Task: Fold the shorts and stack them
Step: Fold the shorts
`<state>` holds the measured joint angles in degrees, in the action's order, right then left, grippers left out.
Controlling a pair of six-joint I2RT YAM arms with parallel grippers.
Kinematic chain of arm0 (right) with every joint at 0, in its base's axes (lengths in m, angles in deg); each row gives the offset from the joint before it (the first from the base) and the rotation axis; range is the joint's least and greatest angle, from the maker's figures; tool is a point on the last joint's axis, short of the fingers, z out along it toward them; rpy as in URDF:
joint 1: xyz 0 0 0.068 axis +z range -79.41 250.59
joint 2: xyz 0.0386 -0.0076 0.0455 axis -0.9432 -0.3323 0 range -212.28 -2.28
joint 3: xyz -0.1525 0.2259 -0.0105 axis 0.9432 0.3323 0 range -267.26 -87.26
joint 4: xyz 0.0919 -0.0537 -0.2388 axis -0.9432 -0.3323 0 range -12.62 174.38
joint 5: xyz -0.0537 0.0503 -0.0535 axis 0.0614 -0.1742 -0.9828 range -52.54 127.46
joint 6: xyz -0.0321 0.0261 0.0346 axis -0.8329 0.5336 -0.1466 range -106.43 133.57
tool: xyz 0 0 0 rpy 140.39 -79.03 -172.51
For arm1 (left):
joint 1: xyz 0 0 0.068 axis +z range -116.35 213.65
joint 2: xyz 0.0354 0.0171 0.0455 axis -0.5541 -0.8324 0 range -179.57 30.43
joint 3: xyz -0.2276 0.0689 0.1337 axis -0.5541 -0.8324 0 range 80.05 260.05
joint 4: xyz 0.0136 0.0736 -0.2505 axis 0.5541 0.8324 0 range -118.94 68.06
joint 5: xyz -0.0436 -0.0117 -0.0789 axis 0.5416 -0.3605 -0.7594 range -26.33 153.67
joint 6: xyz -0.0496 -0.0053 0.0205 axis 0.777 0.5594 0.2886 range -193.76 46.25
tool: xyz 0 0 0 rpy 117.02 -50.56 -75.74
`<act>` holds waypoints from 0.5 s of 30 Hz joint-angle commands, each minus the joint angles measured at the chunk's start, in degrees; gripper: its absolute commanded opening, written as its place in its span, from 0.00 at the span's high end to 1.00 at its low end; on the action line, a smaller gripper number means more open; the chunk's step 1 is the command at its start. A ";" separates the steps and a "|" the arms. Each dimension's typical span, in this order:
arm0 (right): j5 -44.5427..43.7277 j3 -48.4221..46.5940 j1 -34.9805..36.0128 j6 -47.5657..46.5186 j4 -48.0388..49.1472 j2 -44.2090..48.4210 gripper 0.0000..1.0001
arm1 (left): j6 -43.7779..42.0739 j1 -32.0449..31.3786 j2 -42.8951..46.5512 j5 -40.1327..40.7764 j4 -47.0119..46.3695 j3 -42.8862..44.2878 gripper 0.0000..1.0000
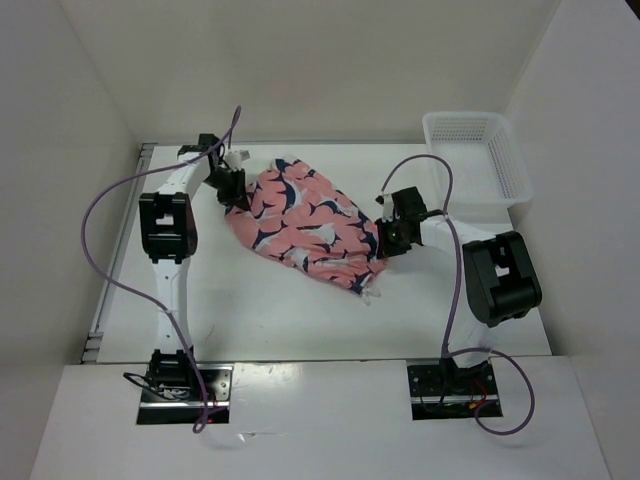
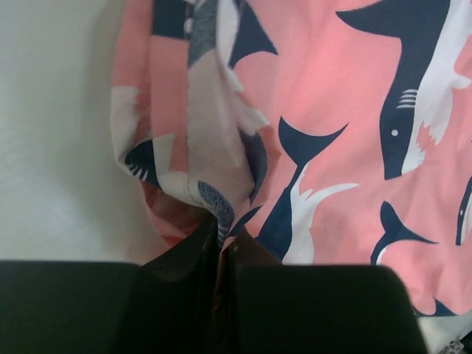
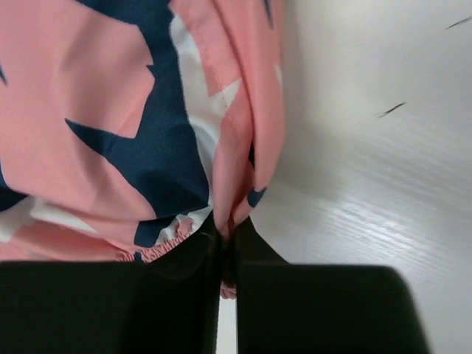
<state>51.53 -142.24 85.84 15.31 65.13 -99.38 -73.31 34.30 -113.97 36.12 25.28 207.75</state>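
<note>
The salmon-pink shorts (image 1: 305,222) with navy-and-white shapes lie stretched across the middle of the table. My left gripper (image 1: 236,197) is shut on the shorts' left edge; in the left wrist view (image 2: 223,237) a fold of the shorts (image 2: 332,133) is pinched between the black fingers. My right gripper (image 1: 386,238) is shut on the shorts' right edge; in the right wrist view (image 3: 227,234) a pink hem of the shorts (image 3: 110,110) runs into the closed jaws.
A white mesh basket (image 1: 478,155) stands at the back right corner of the white table (image 1: 300,310). White walls enclose the table on three sides. Purple cables loop off both arms.
</note>
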 commanded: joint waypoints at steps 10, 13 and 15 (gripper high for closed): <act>-7.91 -15.13 0.39 -13.07 5.45 -6.43 0.32 | -0.45 1.82 35.64 4.62 -7.11 -48.02 0.57; -7.91 -19.98 0.40 -14.56 5.45 -7.05 0.15 | -0.45 1.82 41.99 4.00 -5.61 -53.07 0.33; -10.37 -23.13 0.40 -15.18 4.75 -7.05 0.13 | -0.45 1.82 46.72 5.13 -5.61 -54.05 0.27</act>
<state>43.70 -159.73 85.84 3.22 67.23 -106.73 -73.48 36.35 -73.34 41.04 20.08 154.55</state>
